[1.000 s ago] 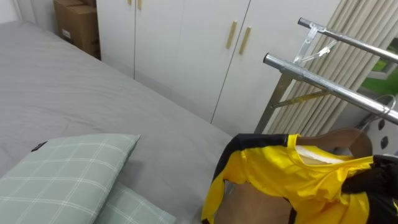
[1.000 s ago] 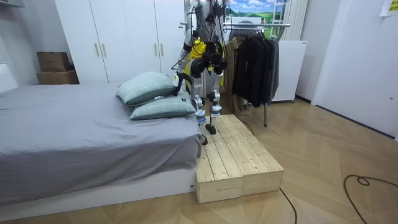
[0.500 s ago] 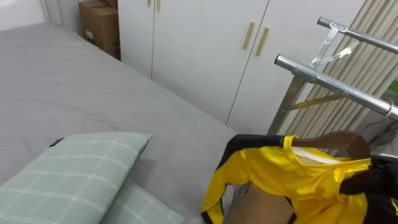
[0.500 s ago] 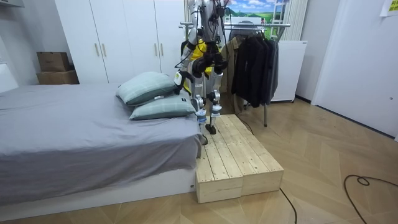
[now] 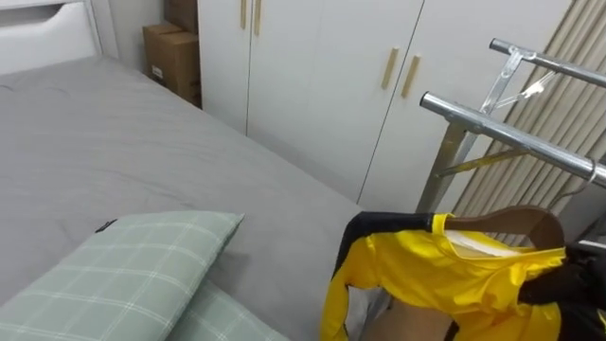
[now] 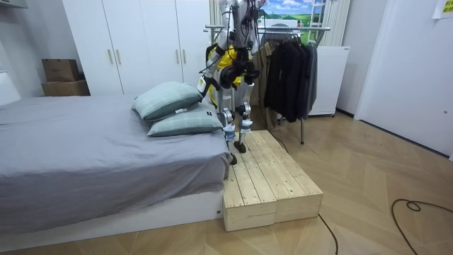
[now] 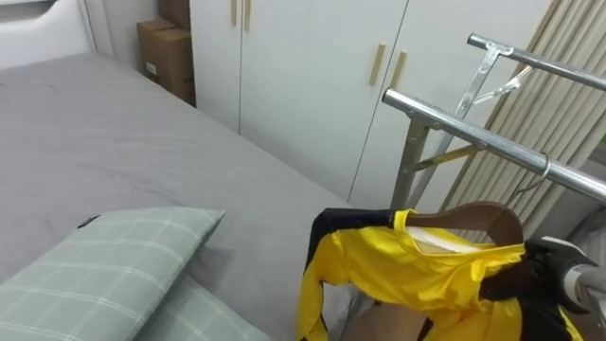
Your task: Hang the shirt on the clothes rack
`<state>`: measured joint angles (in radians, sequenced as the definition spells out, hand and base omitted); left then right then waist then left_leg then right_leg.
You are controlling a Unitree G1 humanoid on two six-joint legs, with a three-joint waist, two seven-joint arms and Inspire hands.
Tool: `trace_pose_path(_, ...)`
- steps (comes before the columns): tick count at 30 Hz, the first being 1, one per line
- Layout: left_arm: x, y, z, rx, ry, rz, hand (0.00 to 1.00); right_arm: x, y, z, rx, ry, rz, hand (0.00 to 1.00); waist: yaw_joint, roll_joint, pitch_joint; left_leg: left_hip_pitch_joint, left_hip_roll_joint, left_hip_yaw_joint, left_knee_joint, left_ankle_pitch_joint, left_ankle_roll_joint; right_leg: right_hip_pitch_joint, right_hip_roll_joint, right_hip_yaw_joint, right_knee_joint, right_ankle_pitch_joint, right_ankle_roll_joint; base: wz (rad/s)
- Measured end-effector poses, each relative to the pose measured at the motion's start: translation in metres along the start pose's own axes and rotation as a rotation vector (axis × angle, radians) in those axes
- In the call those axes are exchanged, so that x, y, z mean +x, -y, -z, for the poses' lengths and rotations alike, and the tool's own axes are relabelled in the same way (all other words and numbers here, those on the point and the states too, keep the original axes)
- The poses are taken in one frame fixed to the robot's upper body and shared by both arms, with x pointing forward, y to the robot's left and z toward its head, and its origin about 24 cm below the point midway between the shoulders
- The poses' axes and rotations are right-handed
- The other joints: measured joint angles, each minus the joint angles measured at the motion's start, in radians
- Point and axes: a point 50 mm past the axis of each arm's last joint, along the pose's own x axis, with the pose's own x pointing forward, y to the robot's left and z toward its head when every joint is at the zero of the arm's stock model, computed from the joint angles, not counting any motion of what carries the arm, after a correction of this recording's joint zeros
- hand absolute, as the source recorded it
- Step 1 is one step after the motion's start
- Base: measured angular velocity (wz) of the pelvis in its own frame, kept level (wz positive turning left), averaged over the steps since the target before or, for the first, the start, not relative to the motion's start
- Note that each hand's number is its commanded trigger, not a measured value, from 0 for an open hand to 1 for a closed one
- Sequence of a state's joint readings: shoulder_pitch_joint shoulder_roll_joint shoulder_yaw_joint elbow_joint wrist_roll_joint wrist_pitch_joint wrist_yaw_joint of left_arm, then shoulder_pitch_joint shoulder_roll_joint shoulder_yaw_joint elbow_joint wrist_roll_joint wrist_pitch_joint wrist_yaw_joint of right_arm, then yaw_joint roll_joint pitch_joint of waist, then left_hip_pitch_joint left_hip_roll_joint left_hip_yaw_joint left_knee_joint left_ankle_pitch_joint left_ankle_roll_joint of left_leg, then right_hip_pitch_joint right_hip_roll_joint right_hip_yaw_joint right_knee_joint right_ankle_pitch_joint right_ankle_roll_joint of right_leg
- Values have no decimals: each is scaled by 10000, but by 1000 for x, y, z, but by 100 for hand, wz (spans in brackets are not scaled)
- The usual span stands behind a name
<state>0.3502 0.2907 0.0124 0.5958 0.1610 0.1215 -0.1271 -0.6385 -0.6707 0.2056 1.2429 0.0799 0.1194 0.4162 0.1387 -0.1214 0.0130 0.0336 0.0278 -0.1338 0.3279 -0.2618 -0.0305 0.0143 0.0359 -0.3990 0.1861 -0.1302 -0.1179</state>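
Left eye view: the yellow shirt (image 5: pixel 440 275) sits on a wooden hanger (image 5: pixel 521 216) at the lower right, hooked on the rack's metal rail (image 5: pixel 511 137), beside the grey bed (image 5: pixel 142 142).

Right eye view: my right hand (image 7: pixel 542 272) shows dark by the shirt's collar; I cannot tell whether it is clamped.

Room view: I stand on a wooden platform (image 6: pixel 272 177) beside the bed, shirt at chest height. My left hand (image 6: pixel 203 84) is low at my side; it is open.

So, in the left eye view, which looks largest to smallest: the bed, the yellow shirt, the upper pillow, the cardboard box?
1. The bed, largest.
2. The upper pillow and the yellow shirt: alike, both near and cut off, so unranked.
3. The cardboard box, smallest, though farthest away.
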Motion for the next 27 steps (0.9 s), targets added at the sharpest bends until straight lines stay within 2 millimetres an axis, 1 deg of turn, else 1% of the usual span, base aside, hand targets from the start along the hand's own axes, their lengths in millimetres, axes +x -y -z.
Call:
trace_pose_path(2, 0, 1, 1, 9, -12, 31, 0, 0, -2, 8, 121, -127, -58, 100, 6, 19, 6, 55, 1, -42, 65, -18, -32, 86, -1, -31, 21, -86, 86, 7)
trace_pose_path(3, 0, 1, 0, 12, 10, 28, 0, 0, -2, 10, 208, -109, -63, 93, 14, 19, 7, 34, 3, -42, 112, -24, -40, 88, -1, -41, 26, -89, 85, 3)
trace_pose_path(4, -1, 1, -1, 28, 83, 23, 0, 0, -2, 14, 376, -83, -68, 72, 31, 29, 14, 12, 5, -42, 147, -28, -45, 75, 1, -45, 39, -90, 83, 0)
trace_pose_path(5, -1, 1, -3, 27, 152, 26, 0, 0, -3, 16, 417, -102, -86, 62, 28, 46, 19, -11, 8, -42, 152, -26, -48, 51, 2, -45, 44, -81, 73, 0)
trace_pose_path(6, -1, 1, -4, 29, 196, 23, 0, 0, -3, 17, 449, -109, -96, 41, 29, 54, 17, -23, 9, -41, 152, -23, -53, 41, 2, -51, 44, -73, 68, 0)
trace_pose_path(7, -1, 1, -4, 32, 246, 31, 0, 0, -3, 20, 584, -121, -144, 17, 42, 78, 5, -24, 11, -38, 152, -20, -59, 37, 2, -52, 49, -65, 62, 0)
trace_pose_path(8, -1, 1, -4, 30, 255, 34, 0, -1, -4, 21, 692, -106, -173, 0, 55, 90, -1, -24, 11, -34, 154, -20, -60, 36, 1, -52, 55, -64, 61, 0)
trace_pose_path(10, -1, 2, -5, 34, 290, 59, 0, -1, -5, 25, 1008, -35, -215, 0, 68, 151, -22, -27, 15, -15, 184, -22, -73, 36, -2, -60, 69, -59, 44, 0)
trace_pose_path(13, -1, 3, -6, 20, 369, 70, 0, 0, -9, 31, 1254, -17, -317, 0, 95, 180, -6, -45, 29, 40, 184, -14, -90, -3, -21, -79, 134, -92, -10, 1)
trace_pose_path(15, 0, 3, -7, 17, 384, 72, 0, 2, -13, 31, 1297, 13, -421, 0, 90, 180, -14, -85, 26, 57, 185, -11, -105, -75, -37, -62, 204, -107, -27, -2)
trace_pose_path(17, 0, 4, -9, 67, 463, 108, 0, 4, -18, 30, 1501, 164, -497, 0, 55, 278, -4, -165, 35, 51, 284, -5, -130, -100, -23, -66, 196, -61, 1, 0)
trace_pose_path(18, 0, 5, -11, 98, 511, 129, 0, 4, -19, 31, 1592, 213, -512, 0, 48, 293, -18, -199, 36, 51, 354, -11, -137, -97, -20, -72, 196, -54, -5, 0)
trace_pose_path(20, -1, 5, -19, 204, 875, 127, 0, 7, -27, 34, 2092, 404, -586, 0, 37, 335, -19, -225, 46, 83, 463, -12, -137, -62, -14, -86, 196, -50, -14, 0)
trace_pose_path(23, 0, 5, -30, 194, 1455, 48, 0, 9, -33, 36, 2381, 518, -692, 0, 31, 375, -21, -200, 54, 91, 438, -6, -146, -49, -13, -101, 206, -49, -35, 0)
trace_pose_path(25, 0, 6, -32, 252, 1627, 90, 0, 9, -34, 38, 2497, 517, -693, 0, 37, 403, 3, -129, 81, 182, 424, -6, -146, 11, -12, -104, 204, -73, -77, 0)
trace_pose_path(27, 0, 8, -32, 286, 1605, 145, 0, 9, -36, 42, 2673, 449, -725, 0, 32, 397, 0, -94, 108, 253, 428, -11, -151, 45, -10, -103, 204, -84, -89, 0)
